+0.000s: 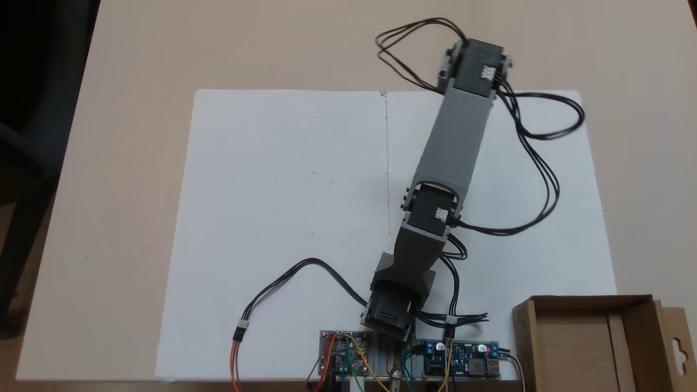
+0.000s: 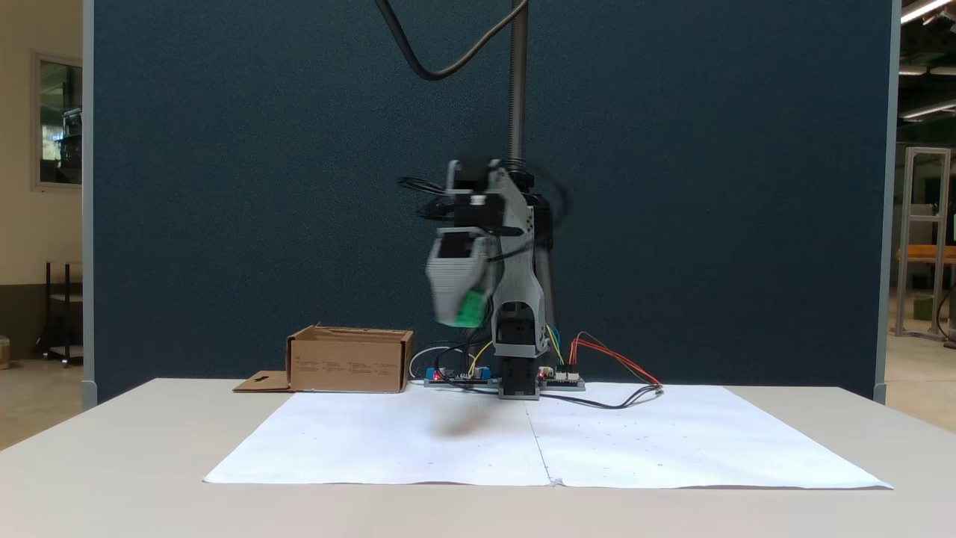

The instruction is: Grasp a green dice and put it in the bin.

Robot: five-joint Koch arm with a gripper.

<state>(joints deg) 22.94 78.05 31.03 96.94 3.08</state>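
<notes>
We see gripper (image 2: 457,302) clamped on green dice (image 2: 472,308), raised; bin (image 2: 349,362) lies left, lower, well apart.

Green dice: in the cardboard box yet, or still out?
Out. The small green plastic dice is held up in the blurred gripper, above the table, beside the brown cardboard box.

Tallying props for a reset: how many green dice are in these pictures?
1. The green dice is held in the gripper, raised above the white paper, right of the bin in that fixed view. Others could be hidden inside the bin.
</notes>
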